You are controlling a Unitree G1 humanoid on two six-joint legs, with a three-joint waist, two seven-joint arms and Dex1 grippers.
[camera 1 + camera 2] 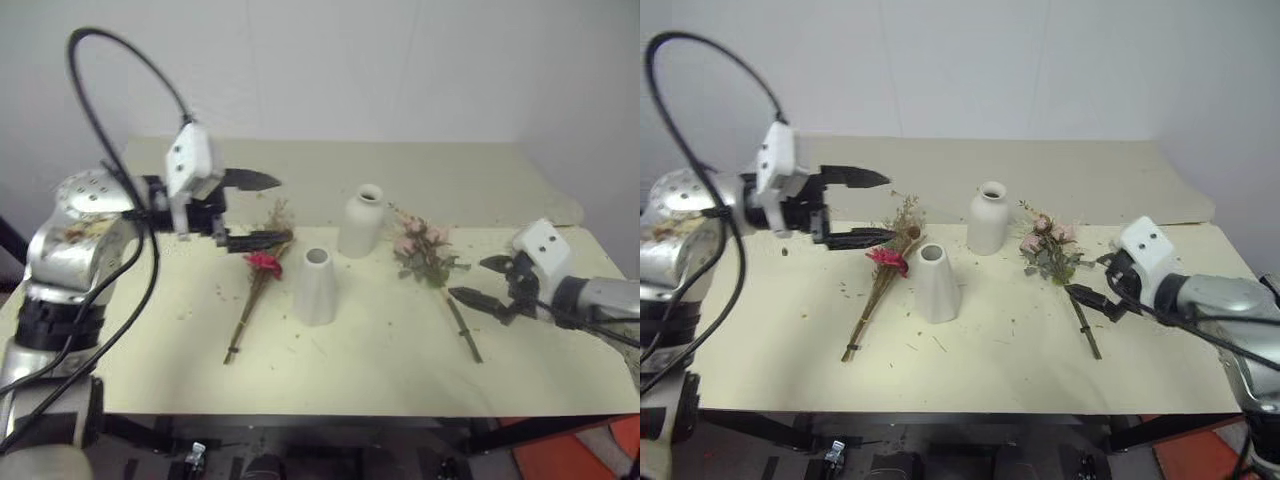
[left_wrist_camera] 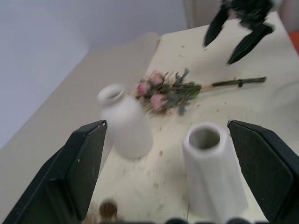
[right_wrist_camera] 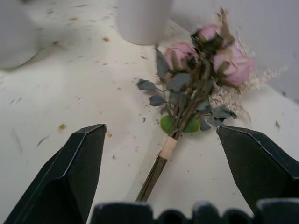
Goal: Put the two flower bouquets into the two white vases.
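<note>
both bouquets lie flat, so I'd drop the wide-spread right gripper (image 1: 1092,287) onto the pink rose bouquet (image 1: 1048,250) stems below the leaves, left gripper (image 1: 868,208) spread too

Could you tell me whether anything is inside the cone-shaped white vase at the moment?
No stems rise from the cone vase; its mouth is open. Both bouquets lie on the table: the red bouquet and the pink bouquet. The vase's bottom is hidden from view.

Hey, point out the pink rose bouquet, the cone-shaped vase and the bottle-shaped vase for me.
pink rose bouquet (image 1: 420,246), left eye view, on the flower heads.
cone-shaped vase (image 1: 316,290), left eye view, on the middle of its body.
bottle-shaped vase (image 1: 361,228), left eye view, on its body below the neck.
</note>
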